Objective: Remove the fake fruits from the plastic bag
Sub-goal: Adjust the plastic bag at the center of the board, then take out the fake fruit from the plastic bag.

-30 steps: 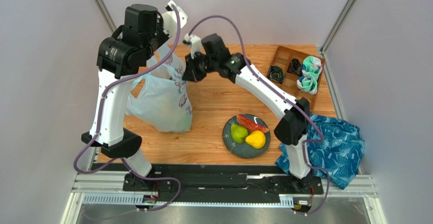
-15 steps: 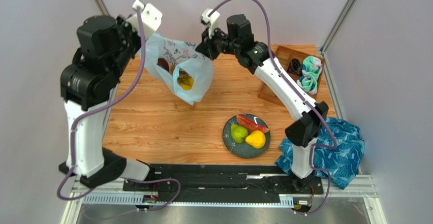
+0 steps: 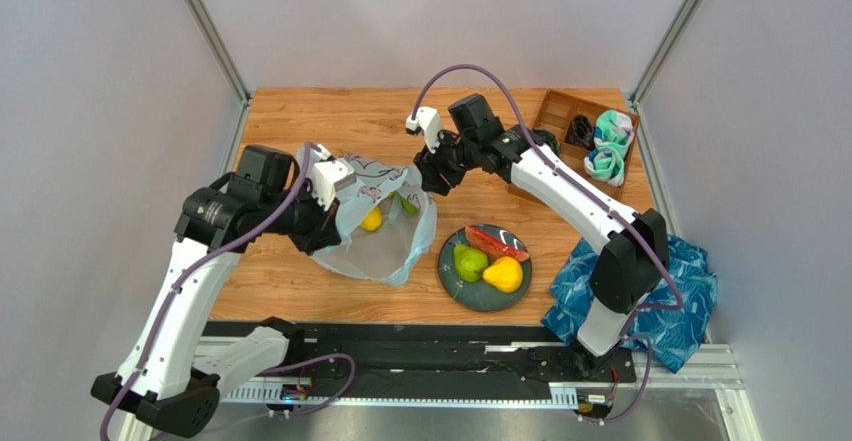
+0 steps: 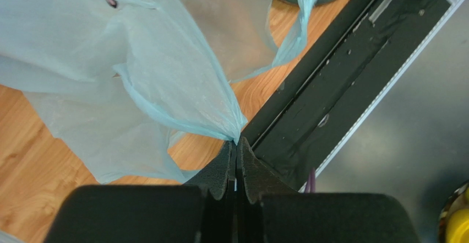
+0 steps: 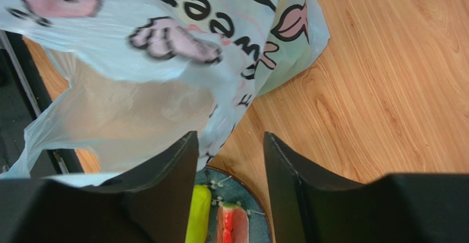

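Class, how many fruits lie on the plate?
3: pear on the left of the plate, yellow fruit at its near right, watermelon slice along its far edge. Others sit in the bag, some perhaps hidden.

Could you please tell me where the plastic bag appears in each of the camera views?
Top external: the plastic bag lies left of centre, between the two arms.
Left wrist: the bag fills the upper left, its edge pinched in the left gripper.
Right wrist: the bag fills the upper left.
Shared landmark: the wooden table under the bag.
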